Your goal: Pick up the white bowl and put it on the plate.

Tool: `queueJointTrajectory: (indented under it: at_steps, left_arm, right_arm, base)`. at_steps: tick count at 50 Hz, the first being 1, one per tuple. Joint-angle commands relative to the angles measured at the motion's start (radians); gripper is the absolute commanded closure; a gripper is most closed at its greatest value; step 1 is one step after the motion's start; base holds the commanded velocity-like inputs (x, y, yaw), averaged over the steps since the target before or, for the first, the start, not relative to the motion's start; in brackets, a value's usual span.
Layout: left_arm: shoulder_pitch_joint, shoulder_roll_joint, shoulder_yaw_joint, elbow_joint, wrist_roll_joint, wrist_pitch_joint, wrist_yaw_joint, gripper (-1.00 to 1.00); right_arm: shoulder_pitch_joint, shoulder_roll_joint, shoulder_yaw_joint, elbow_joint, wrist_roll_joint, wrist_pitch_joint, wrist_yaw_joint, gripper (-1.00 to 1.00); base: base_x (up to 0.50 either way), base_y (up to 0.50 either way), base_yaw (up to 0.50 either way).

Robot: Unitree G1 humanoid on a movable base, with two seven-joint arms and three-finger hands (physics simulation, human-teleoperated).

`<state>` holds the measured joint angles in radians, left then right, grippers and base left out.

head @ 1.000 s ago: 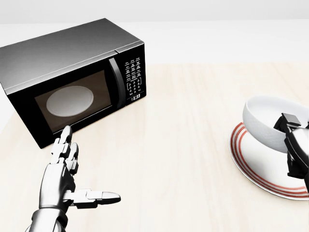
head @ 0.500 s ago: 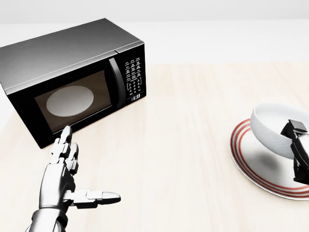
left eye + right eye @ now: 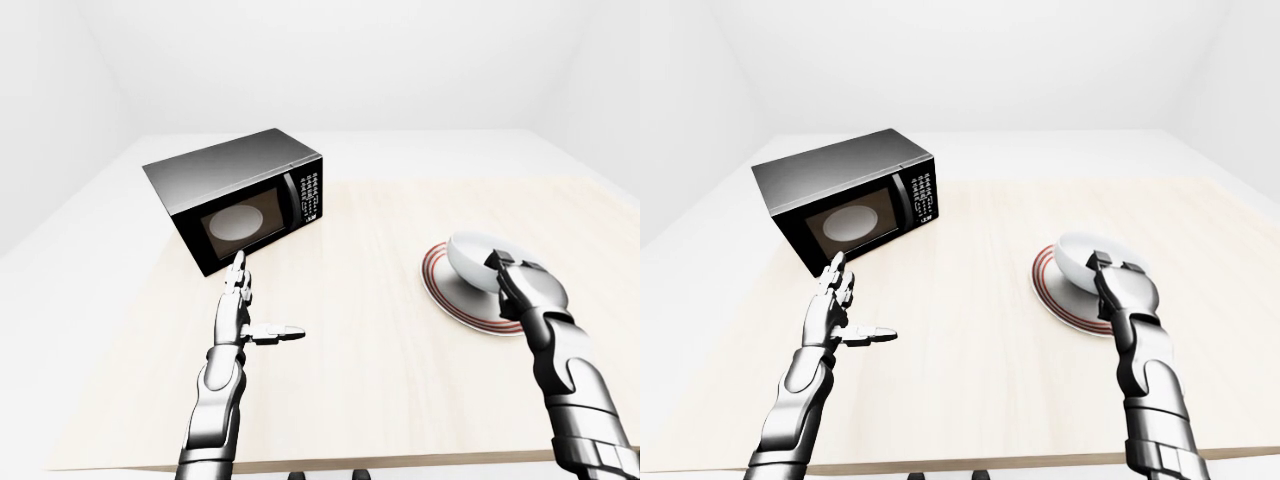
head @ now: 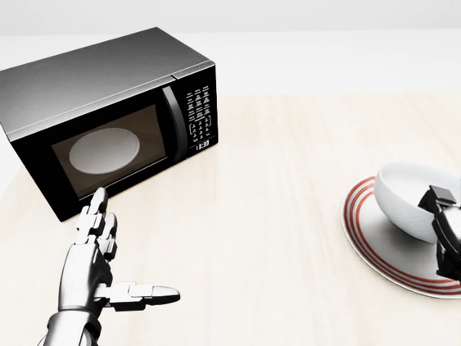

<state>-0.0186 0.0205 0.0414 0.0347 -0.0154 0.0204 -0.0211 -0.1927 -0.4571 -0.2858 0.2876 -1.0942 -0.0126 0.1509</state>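
The white bowl (image 4: 405, 196) rests low on the white plate with red rings (image 4: 359, 234) at the right of the head view, tilted slightly. My right hand (image 4: 441, 210) grips the bowl's right rim, its dark fingers hooked over the edge; the same grip shows in the left-eye view (image 3: 508, 272). My left hand (image 4: 122, 249) is open and empty, fingers pointing up and thumb out to the right, over the table below the microwave.
A black microwave (image 4: 108, 108) with its door shut stands at the upper left on the light wooden table (image 4: 274, 216). The table's near edge (image 3: 330, 462) shows in the left-eye view.
My right hand has carried the bowl down and slightly right, from held tilted above the plate to low on it. The left hand has not moved.
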Motion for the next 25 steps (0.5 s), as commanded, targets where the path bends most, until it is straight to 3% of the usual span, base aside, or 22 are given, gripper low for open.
queueJointTrajectory:
  at_steps: [1, 25]
  left_arm:
    - [0.000, 0.000, 0.000, 0.000, 0.000, 0.000, 0.000, -1.00]
    - [0.000, 0.000, 0.000, 0.000, 0.000, 0.000, 0.000, -1.00]
  right_arm:
    - [-0.009, -0.006, 0.005, 0.031, 0.121, -0.007, -0.044, 1.00]
    - [0.007, 0.002, 0.007, 0.016, 0.116, 0.000, -0.033, 1.00]
  base:
    - [0.00, 0.00, 0.00]
    - [0.00, 0.00, 0.00]
